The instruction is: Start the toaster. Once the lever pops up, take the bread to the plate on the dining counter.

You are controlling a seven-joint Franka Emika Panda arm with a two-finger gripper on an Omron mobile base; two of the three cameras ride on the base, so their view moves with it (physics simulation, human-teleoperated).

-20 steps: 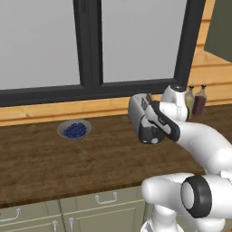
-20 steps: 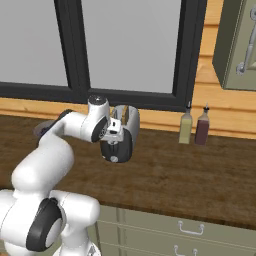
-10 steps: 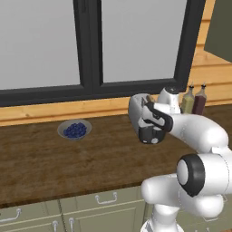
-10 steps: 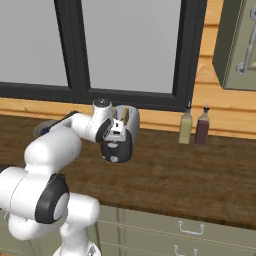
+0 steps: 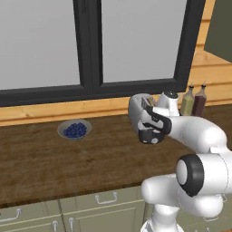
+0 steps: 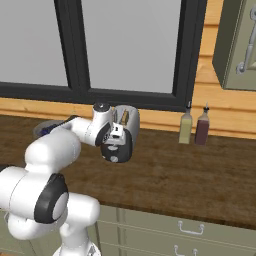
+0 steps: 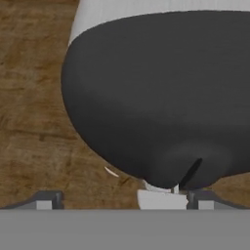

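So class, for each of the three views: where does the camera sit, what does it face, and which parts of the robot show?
Left base view: behind the arm's left, facing the toaster, blueberry bowl and bottles; arm at lower right.
Right base view: behind its right, same toaster and bottles; arm at lower left.
Hand view: on the hand, close to the toaster's black end; open gripper at bottom.
Both base views share counter and window.

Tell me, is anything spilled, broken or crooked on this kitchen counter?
Nothing stands out. The grey bowl of blueberries sits level, the two bottles stand upright by the wall, and the rounded silver-grey toaster sits upright on the dark wooden worktop.
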